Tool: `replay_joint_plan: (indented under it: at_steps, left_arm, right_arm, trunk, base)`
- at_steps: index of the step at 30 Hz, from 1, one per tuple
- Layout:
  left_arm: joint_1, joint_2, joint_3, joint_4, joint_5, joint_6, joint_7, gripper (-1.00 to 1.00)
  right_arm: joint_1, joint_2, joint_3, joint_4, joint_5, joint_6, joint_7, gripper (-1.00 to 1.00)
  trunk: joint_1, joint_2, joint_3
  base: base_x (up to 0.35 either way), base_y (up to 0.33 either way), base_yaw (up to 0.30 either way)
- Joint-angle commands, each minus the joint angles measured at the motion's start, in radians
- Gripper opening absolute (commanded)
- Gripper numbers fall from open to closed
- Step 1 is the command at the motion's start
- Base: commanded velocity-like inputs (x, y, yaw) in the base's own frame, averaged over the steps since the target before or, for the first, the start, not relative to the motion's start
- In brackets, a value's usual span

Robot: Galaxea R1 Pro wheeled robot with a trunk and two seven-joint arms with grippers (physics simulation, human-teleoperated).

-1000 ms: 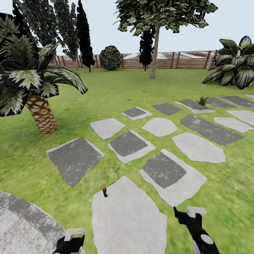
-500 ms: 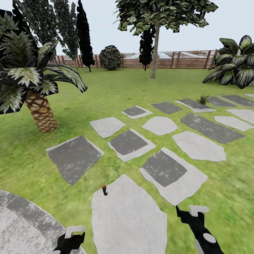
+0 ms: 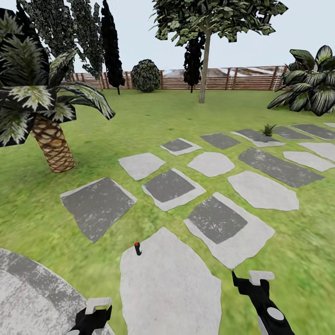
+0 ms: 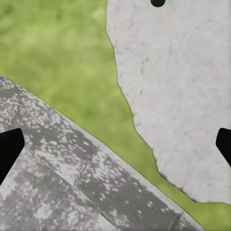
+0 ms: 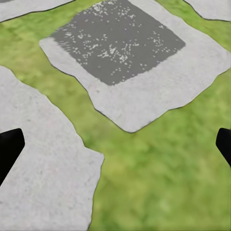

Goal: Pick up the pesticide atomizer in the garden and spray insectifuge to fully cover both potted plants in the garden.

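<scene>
Left gripper (image 3: 95, 311) low at about 7 o'clock in the head view, fingers spread wide apart, nothing between them; it hangs over the edge of the round paved patio (image 3: 28, 293). Right gripper (image 3: 253, 283) at about 5 o'clock, fingers also wide apart and empty, above grass beside the big pale slab (image 3: 172, 288).

The bottle (image 3: 137, 249) stands upright on the far left corner of that pale slab, at roughly 1 o'clock from the left gripper and well apart from both. Red dot on its top here, not green. In the left wrist view a dark round bit at the frame edge (image 4: 157, 2) is probably the same bottle, too cropped to be sure.

One small potted plant (image 3: 268, 130) sits on a far slab at about 2 o'clock, near the big leafy bush (image 3: 309, 88). Palm (image 3: 46, 116) at 10 o'clock.

Step in hand, as I judge it: approach for the pick. Roll the base closer first, keep the bottle centred ahead of the left gripper, come in level with the fingers either side of the body, low on it so it does not tip.

Versus half a second ago: the whole scene sits slightly higher in the picture, so the camera moved; bottle unmoved on its slab, both grippers about the same.
</scene>
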Motion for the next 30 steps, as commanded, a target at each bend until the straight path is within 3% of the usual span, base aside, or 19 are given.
replay_joint_plan:
  at_steps: [1,27,30]
  left_arm:
    - [-0.001,0.0,0.0,0.001,0.005,-0.003,0.001,1.0]
    - [-0.001,-0.001,0.0,0.001,0.006,-0.003,0.001,1.0]
    - [0.0,-0.001,0.0,0.0,0.006,-0.003,0.001,1.0]
  right_arm:
    - [0.0,0.0,-0.001,0.0,0.005,-0.003,0.001,1.0]
    - [0.0,0.0,-0.003,-0.022,0.005,0.0,-0.001,1.0]
    - [0.0,0.0,-0.003,-0.022,0.005,0.001,-0.001,1.0]
  trunk:
    - [0.004,-0.008,-0.004]
    - [0.103,-0.19,-0.085]
    - [0.103,-0.19,-0.087]
  base:
    - [0.0,0.0,0.0]
    - [0.0,0.0,0.0]
    - [0.0,0.0,0.0]
